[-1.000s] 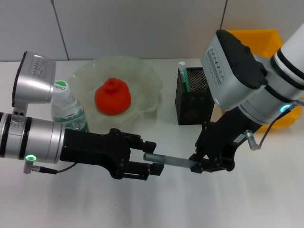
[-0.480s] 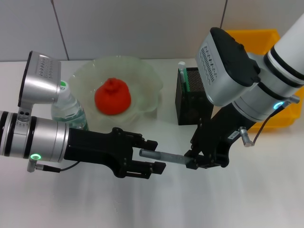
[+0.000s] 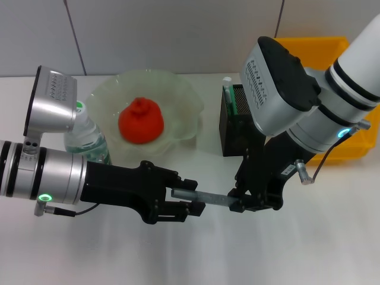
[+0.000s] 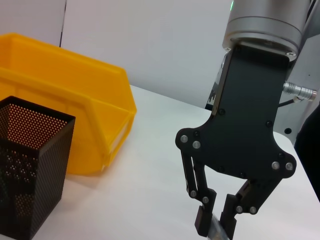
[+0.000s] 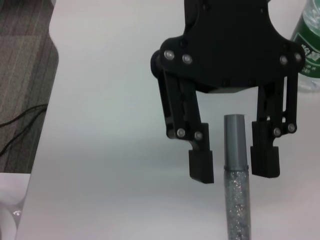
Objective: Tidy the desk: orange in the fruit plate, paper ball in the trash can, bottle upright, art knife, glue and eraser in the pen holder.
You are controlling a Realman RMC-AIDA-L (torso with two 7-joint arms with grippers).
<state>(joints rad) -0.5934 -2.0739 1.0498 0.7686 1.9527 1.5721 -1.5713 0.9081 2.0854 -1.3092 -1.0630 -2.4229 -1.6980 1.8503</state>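
Observation:
A grey stick with a glittery body, which looks like the glue, hangs level over the table with my right gripper shut on one end. My left gripper is open, and the stick's grey cap lies between its fingers without touching them. The left wrist view shows the right gripper pinching the stick. A red-orange fruit sits in the pale green plate. The bottle stands upright behind my left arm. The black mesh pen holder holds a white-green item. Paper ball, eraser and art knife are out of view.
A yellow bin stands at the back right, beside the pen holder. Bare white table lies in front of both grippers. The bottle stands close to my left wrist.
My right gripper has carried the stick leftwards, and its capped end now reaches further in between the left gripper's open fingers. The left arm has shifted slightly right.

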